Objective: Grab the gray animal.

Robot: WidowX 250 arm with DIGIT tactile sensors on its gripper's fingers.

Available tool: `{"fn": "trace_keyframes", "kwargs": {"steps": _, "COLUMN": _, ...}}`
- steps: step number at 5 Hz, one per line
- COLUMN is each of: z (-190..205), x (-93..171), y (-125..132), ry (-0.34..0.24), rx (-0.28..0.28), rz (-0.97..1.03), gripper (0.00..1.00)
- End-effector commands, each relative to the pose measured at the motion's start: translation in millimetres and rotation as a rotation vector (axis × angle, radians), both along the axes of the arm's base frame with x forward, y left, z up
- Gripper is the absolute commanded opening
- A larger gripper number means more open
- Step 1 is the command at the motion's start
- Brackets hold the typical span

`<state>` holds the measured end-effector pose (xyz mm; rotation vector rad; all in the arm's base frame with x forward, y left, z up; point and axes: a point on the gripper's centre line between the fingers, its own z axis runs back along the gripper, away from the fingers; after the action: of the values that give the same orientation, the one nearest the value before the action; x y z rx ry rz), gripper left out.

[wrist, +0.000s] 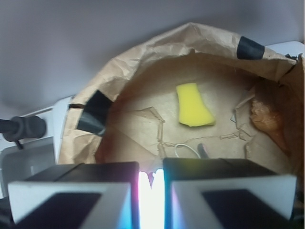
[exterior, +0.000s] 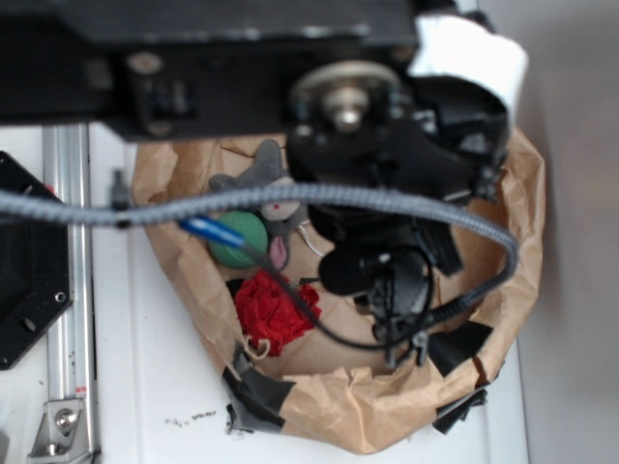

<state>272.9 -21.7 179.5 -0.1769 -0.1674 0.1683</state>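
Note:
The gray animal (exterior: 272, 198), a small gray plush with a whitish face and a pink-lined ear, lies at the back left of the brown paper nest (exterior: 387, 418), partly behind a cable and the arm. It touches the green knitted ball (exterior: 235, 239). My gripper (exterior: 398, 333) hangs over the nest's right half, well to the right of the animal and apart from it. In the wrist view the gripper (wrist: 151, 177) is shut, with only a thin bright slit between its fingers (wrist: 214, 191) and nothing held. Only a gray tip of the animal and its thin pale string show in the wrist view.
A red ruffled fabric lump (exterior: 274, 311) lies in front of the ball. A yellow sponge-like piece (wrist: 194, 106) rests on the nest's floor ahead of the gripper. Black tape patches (wrist: 93, 112) mark the paper rim (wrist: 157, 44). A metal rail (exterior: 66, 290) runs along the left.

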Motion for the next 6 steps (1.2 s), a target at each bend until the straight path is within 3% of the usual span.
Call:
{"fn": "trace_keyframes", "kwargs": {"steps": 1, "z": -47.6, "x": -26.6, "y": 53.8, "ry": 0.094, "rx": 0.028, "rz": -0.071, "gripper": 1.00}}
{"fn": "trace_keyframes", "kwargs": {"steps": 3, "z": -106.9, "x": -23.2, "y": 63.8, "ry": 0.195, "rx": 0.099, "rz": -0.380, "gripper": 1.00}}
{"fn": "trace_keyframes", "kwargs": {"steps": 5, "z": -135.4, "x": -25.9, "y": 36.2, "ry": 0.229, "rx": 0.039, "rz": -0.459, "gripper": 1.00}}
{"fn": "trace_keyframes", "kwargs": {"steps": 6, "z": -150.2, "x": -29.1, "y": 28.6, "ry": 0.279, "rx": 0.109, "rz": -0.481, "gripper": 1.00}}
